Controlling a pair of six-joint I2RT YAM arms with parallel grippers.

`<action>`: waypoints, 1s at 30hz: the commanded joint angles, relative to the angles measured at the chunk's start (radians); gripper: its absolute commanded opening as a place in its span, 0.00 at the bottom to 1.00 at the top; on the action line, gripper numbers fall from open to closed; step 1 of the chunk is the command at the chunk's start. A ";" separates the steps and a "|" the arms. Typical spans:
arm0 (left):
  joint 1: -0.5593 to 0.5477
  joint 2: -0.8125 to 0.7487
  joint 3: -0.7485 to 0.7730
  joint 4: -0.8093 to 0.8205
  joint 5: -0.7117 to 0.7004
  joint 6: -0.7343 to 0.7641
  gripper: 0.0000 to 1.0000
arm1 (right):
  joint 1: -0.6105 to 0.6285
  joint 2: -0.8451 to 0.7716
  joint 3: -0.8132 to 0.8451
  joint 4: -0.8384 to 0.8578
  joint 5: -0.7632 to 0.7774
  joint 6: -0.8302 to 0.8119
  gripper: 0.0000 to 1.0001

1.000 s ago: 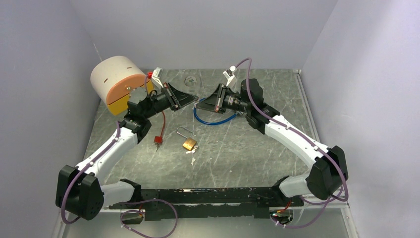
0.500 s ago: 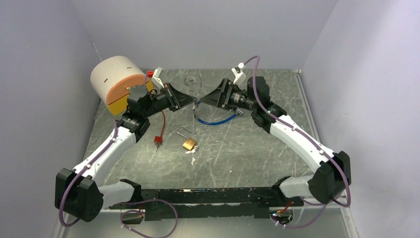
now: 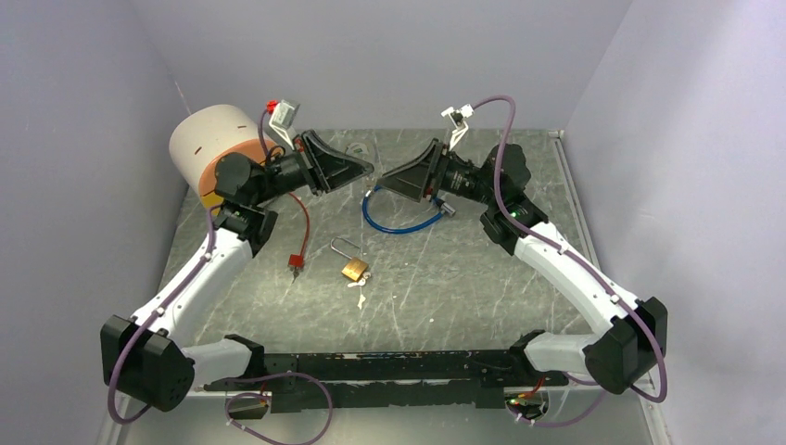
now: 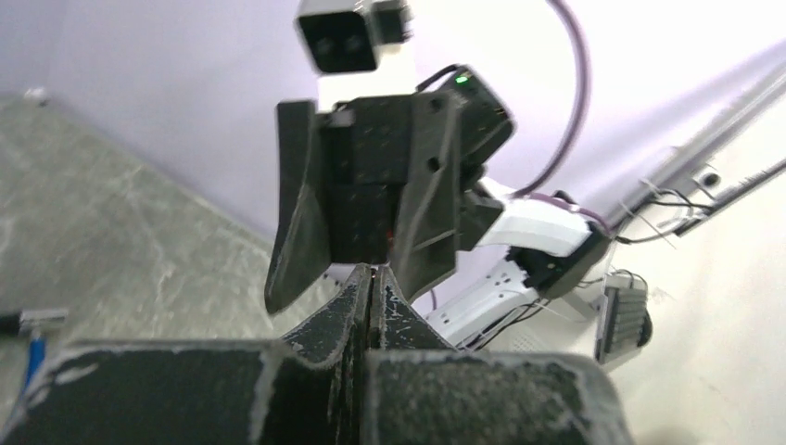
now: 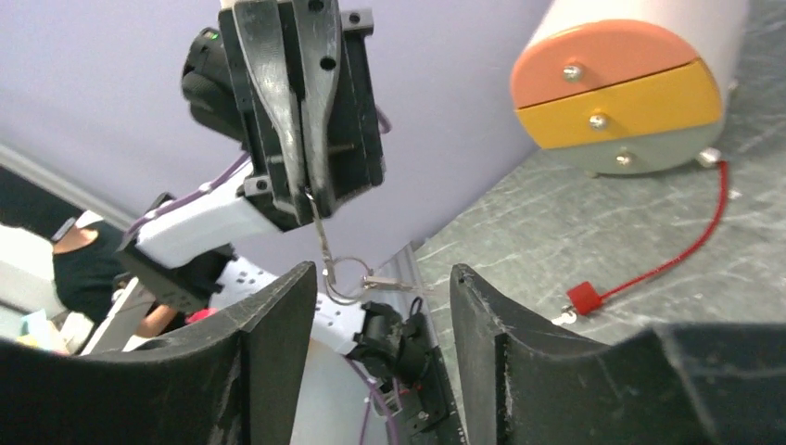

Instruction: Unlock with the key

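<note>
left gripper (image 5: 308, 185) is pinched shut on the key (image 5: 320, 227), up in the air over the table (image 3: 463, 278), with the key ring (image 5: 341, 278) hanging off it. right gripper (image 3: 390, 180) has its jaws spread wide and faces the left one nose to nose, close but not touching. brass padlock (image 3: 353, 270) lies flat on the table nearer the arm bases, well apart from the key and both grippers. blue cable loop (image 3: 400, 221) lies under the right gripper
</note>
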 commanded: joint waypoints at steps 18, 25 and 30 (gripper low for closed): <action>0.001 0.075 0.075 0.379 0.050 -0.228 0.02 | 0.031 0.016 0.130 0.212 -0.131 0.063 0.30; 0.001 0.066 0.059 0.367 0.035 -0.219 0.02 | 0.048 0.054 0.169 0.167 -0.139 0.046 0.27; 0.001 0.059 0.056 0.353 0.023 -0.210 0.03 | 0.057 0.054 0.165 0.127 -0.120 0.018 0.32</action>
